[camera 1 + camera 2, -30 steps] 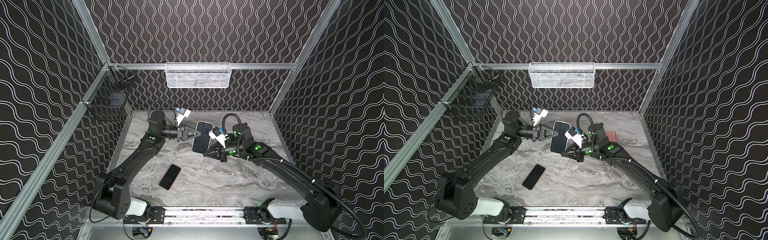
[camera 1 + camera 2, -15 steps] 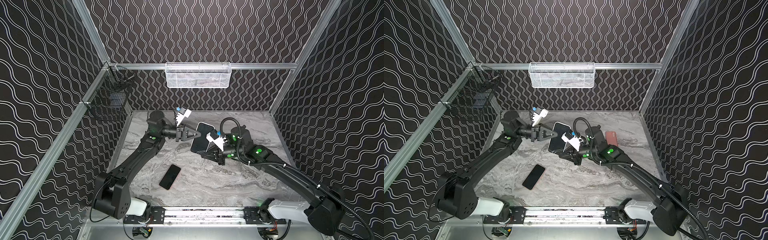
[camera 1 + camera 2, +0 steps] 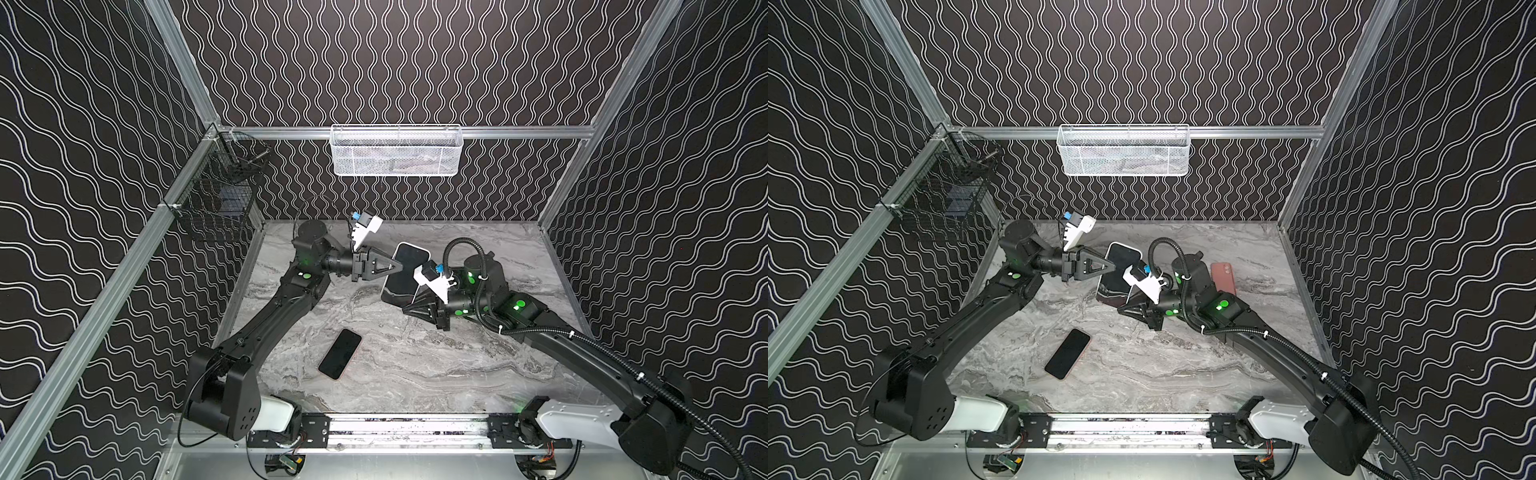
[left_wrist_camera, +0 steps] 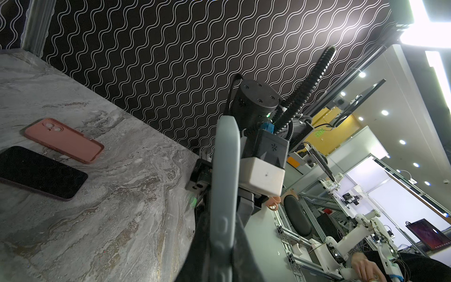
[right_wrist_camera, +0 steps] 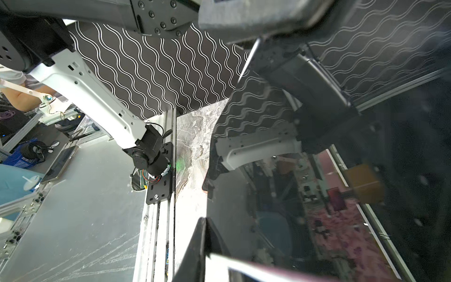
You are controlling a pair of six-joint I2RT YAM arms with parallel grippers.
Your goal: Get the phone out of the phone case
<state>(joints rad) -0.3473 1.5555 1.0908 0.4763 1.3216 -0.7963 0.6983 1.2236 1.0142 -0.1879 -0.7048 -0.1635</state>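
Note:
The phone sits in a pale grey phone case (image 3: 405,266) (image 3: 1121,266) and is held tilted above the marble table. My left gripper (image 3: 397,266) (image 3: 1111,266) is shut on its long side edge. In the left wrist view the case's edge (image 4: 224,183) runs out from between the jaws of the left gripper (image 4: 223,246). My right gripper (image 3: 405,309) (image 3: 1121,309) (image 5: 203,234) has its fingers almost together at the phone's lower corner. Whether they pinch the case rim I cannot tell. In the right wrist view the phone's glossy screen (image 5: 317,171) fills much of the picture.
A bare black phone (image 3: 340,353) (image 3: 1067,353) (image 4: 36,171) lies on the table toward the front. An empty pink case (image 3: 1223,278) (image 4: 63,140) lies behind the right arm. A white mesh basket (image 3: 397,149) hangs on the back rail, a black wire basket (image 3: 216,203) on the left rail.
My right gripper has stayed at the lower corner of the held phone. The left gripper and the cased phone have barely shifted.

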